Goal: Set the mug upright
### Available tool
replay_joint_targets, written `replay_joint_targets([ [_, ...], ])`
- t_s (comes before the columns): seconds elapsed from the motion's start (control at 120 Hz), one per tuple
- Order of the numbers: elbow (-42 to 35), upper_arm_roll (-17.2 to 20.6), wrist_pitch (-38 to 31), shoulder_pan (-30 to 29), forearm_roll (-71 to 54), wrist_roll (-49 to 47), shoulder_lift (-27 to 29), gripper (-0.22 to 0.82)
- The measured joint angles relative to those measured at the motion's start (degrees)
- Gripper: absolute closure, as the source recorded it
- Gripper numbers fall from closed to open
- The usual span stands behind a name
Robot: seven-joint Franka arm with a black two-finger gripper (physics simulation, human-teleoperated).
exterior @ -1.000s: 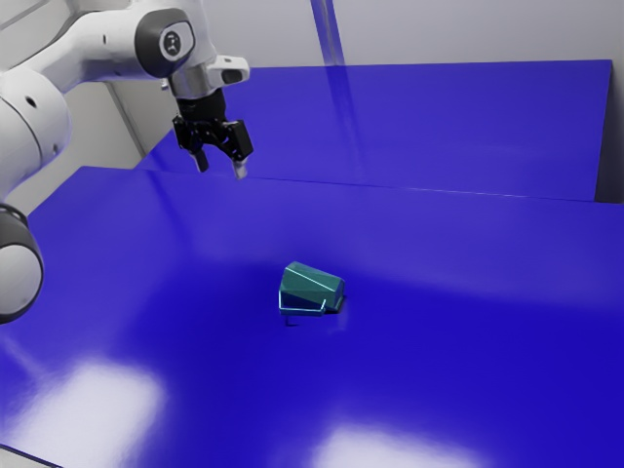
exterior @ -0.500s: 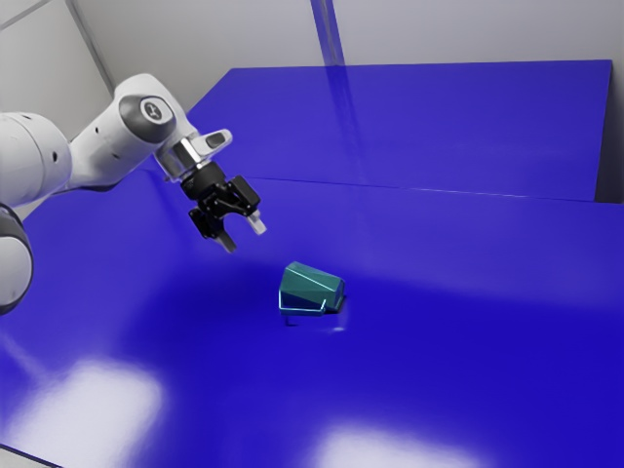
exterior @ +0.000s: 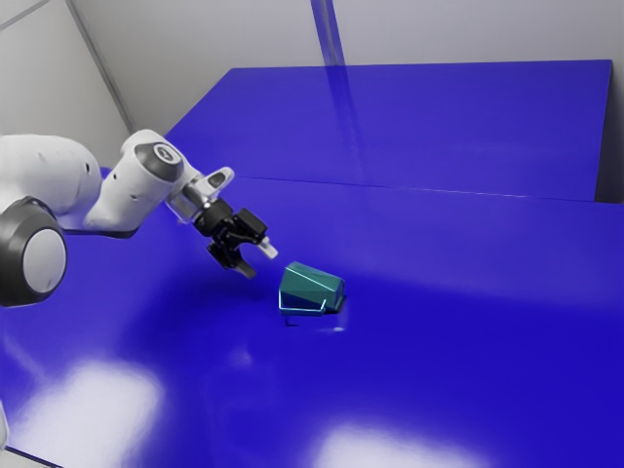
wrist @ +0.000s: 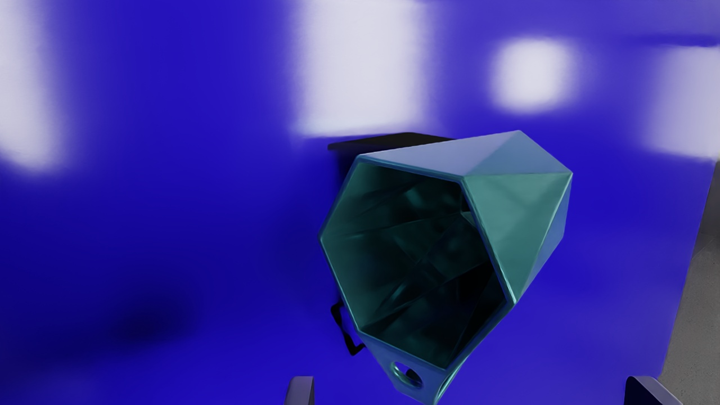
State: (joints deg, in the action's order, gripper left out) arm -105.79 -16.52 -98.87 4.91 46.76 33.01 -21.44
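Observation:
In the exterior view my gripper (exterior: pixel 261 261) hangs tilted just above the table, to the exterior view's left of the mug and a short way apart from it. The teal faceted mug (exterior: pixel 314 291) lies on its side, its mouth turned toward the gripper. In the wrist view the gripper (wrist: pixel 469 391) has its fingertips wide apart at the bottom edge, not touching the mug. The open mouth of the mug (wrist: pixel 506 225) faces the camera, and its handle extends down between the fingertips.
The mug lies on a glossy blue table (exterior: pixel 468 370) with bright reflections. A blue panel (exterior: pixel 468 127) stands behind, beyond a thin seam. Grey floor (wrist: pixel 697 315) shows past the table edge in the wrist view.
The arm has come down and toward the exterior view's right, bringing the gripper from high up to close beside the mug, with the hand tilting. The mug has not moved.

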Motion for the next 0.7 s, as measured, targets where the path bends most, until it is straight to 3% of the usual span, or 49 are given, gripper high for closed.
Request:
replay_joint_targets([
  [0.7,-5.4,1.6,-3.4,1.4,11.4,11.5,-0.1,0.0],
])
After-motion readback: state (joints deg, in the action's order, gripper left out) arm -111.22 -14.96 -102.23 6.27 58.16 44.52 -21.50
